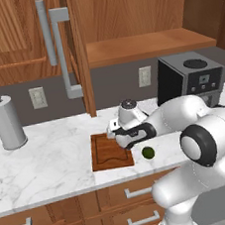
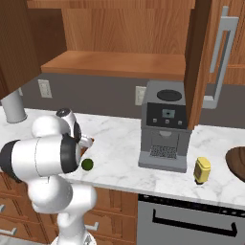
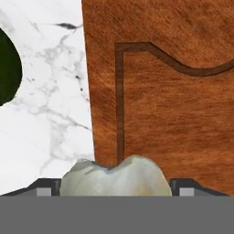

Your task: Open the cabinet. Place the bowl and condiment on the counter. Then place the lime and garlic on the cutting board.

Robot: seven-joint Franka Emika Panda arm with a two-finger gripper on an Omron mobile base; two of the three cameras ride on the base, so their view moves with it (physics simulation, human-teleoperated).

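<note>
Gripper [image 1: 119,139] jaws wide, garlic [image 3: 116,176] between them over the board [image 3: 164,100], grip unclear. Light, lumpy, firm; take round its middle. Lime [image 1: 148,152] right, on counter [image 1: 46,162].

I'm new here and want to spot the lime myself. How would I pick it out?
Find the long white marble counter and the reddish-brown wooden cutting board on it. Beside the board's front right corner, on bare marble, sits the small round dark green lime, the only green ball there.
</note>
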